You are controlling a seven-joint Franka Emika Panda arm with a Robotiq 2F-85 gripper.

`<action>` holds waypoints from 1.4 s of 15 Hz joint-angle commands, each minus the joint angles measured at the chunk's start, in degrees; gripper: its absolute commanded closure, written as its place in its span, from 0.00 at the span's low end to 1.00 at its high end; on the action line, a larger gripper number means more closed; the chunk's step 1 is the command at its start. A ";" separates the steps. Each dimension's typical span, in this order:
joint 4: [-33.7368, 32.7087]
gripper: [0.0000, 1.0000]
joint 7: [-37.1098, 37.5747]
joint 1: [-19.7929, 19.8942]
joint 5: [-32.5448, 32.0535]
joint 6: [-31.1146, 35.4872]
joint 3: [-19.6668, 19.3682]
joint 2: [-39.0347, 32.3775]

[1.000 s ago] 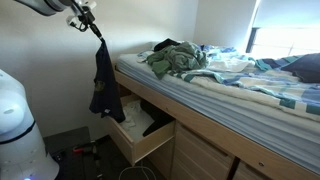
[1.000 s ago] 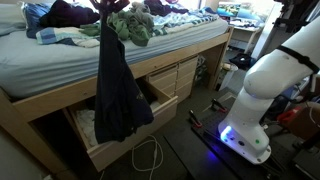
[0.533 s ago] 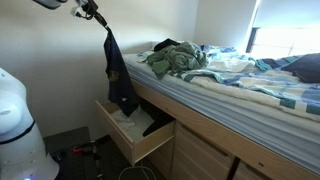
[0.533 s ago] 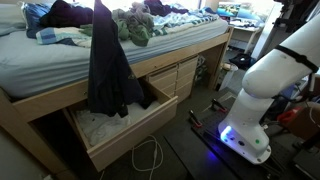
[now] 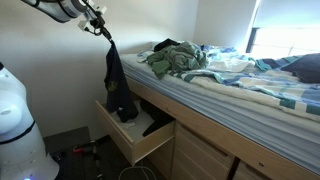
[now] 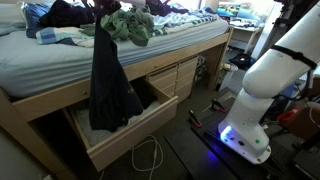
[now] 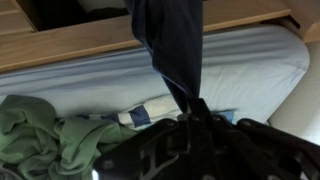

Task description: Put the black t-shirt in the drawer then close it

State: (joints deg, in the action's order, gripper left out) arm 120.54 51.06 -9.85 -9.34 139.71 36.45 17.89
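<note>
The black t-shirt (image 5: 118,85) hangs from my gripper (image 5: 103,30) above the open wooden drawer (image 5: 128,140) under the bed. In an exterior view the shirt (image 6: 110,85) dangles in front of the bed frame, its lower end at the open drawer (image 6: 120,135). In the wrist view the dark shirt (image 7: 175,45) stretches away from my shut jaws (image 7: 195,110). The drawer holds light-coloured cloth.
The bed (image 5: 240,90) carries a pile of green and dark clothes (image 5: 175,58), which also shows in an exterior view (image 6: 125,22). More closed drawers (image 6: 185,75) sit under the bed. The robot base (image 6: 250,110) and cables (image 6: 150,155) are on the floor.
The gripper has moved a little sideways and the shirt has swung and settled closer over the open drawer.
</note>
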 commanded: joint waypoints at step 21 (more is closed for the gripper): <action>10.69 0.07 1.08 -6.23 8.30 5.89 -3.22 -5.11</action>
State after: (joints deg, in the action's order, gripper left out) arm 131.88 51.07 -15.00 -0.94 147.69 34.46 11.50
